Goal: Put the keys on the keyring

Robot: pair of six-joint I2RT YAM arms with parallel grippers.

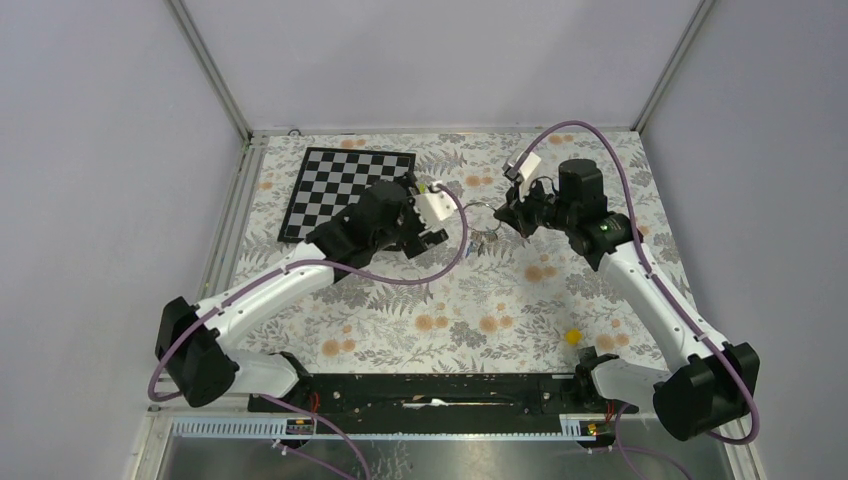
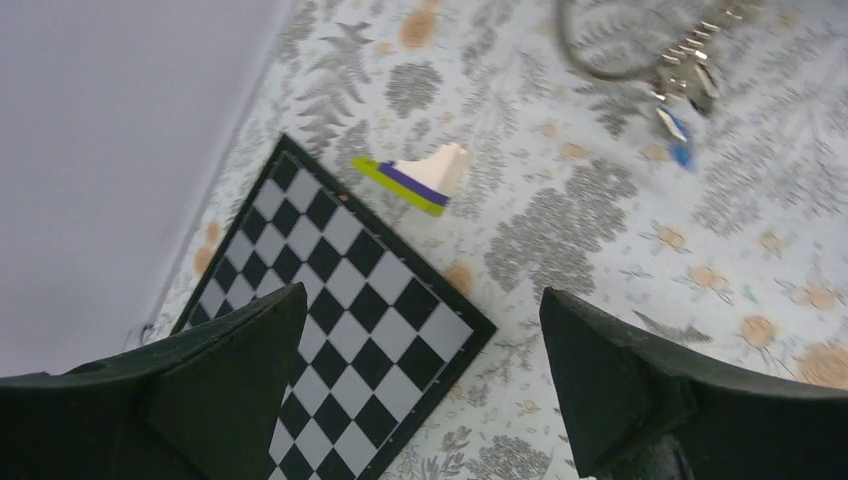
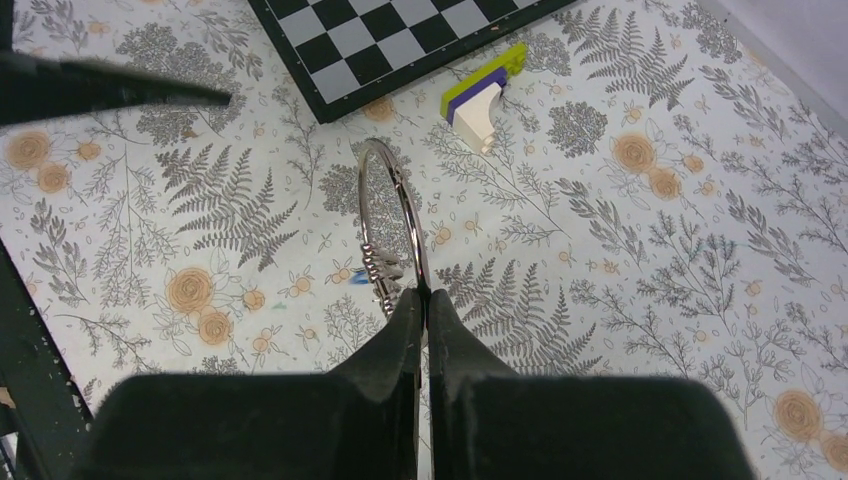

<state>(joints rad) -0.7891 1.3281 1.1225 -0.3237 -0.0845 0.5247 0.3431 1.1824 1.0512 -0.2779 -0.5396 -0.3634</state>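
Note:
My right gripper (image 3: 424,300) is shut on the rim of the keyring (image 3: 392,195), a thin silvery wire ring held edge-on above the table. A fan of small metal pieces (image 3: 384,268) hangs on it, with a bit of blue (image 3: 357,280) beside them. In the left wrist view the keyring (image 2: 600,55) is at the top right with the pieces (image 2: 688,78) and a blue-tagged key (image 2: 681,152) dangling below. I cannot make out the black-headed key. My left gripper (image 2: 425,320) is open and empty, to the left of the ring (image 1: 481,214). The right gripper (image 1: 503,215) is at its right.
A black-and-white chessboard (image 1: 345,185) lies at the back left, partly under my left arm. A small white block with purple and lime layers (image 3: 484,92) lies next to the board's right edge. A small yellow block (image 1: 572,337) sits at the front right. The tablecloth is floral.

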